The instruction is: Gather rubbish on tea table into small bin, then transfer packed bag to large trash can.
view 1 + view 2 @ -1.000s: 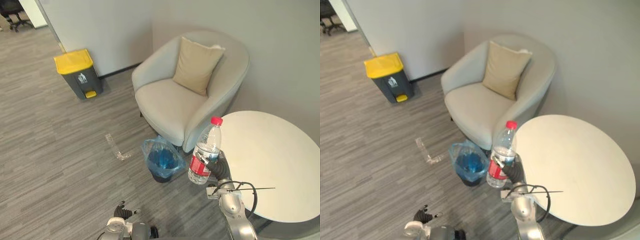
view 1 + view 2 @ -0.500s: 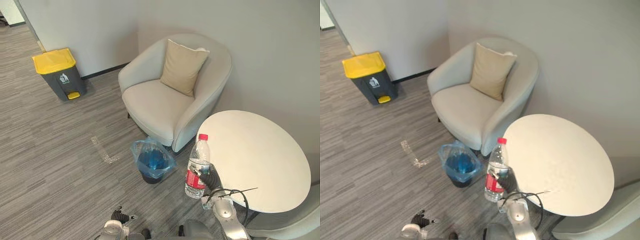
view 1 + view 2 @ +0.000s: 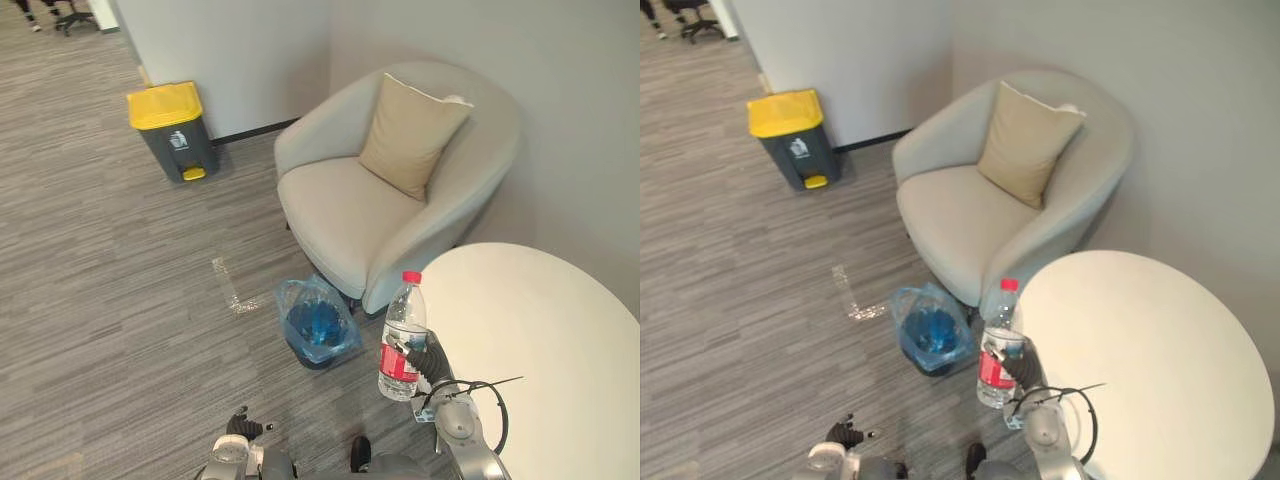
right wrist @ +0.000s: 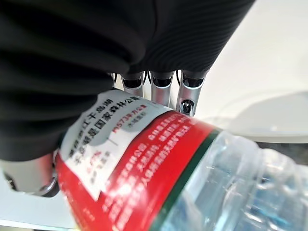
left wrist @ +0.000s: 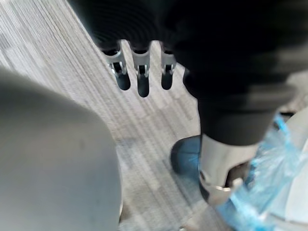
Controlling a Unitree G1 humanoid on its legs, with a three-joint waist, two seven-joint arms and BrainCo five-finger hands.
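Observation:
A clear plastic bottle (image 3: 403, 335) with a red cap and red label stands upright in my right hand (image 3: 427, 358), just off the left edge of the round white tea table (image 3: 540, 340). In the right wrist view the fingers (image 4: 159, 89) curl round the bottle's label (image 4: 144, 159). The small bin (image 3: 318, 325), lined with a blue bag, sits on the floor to the left of the bottle, by the armchair's foot. A grey large trash can (image 3: 175, 130) with a yellow lid stands by the far wall. My left hand (image 3: 243, 425) hangs low, fingers (image 5: 139, 77) straight, holding nothing.
A light grey armchair (image 3: 380, 200) with a beige cushion (image 3: 412, 135) stands behind the small bin and the table. An L-shaped mark of clear tape is stuck on the grey wood-pattern floor left of the bin. Open floor stretches toward the large can.
The camera has swung, shifting the whole scene. The bottle stays upright in my right hand by the table's edge. The left hand stays low.

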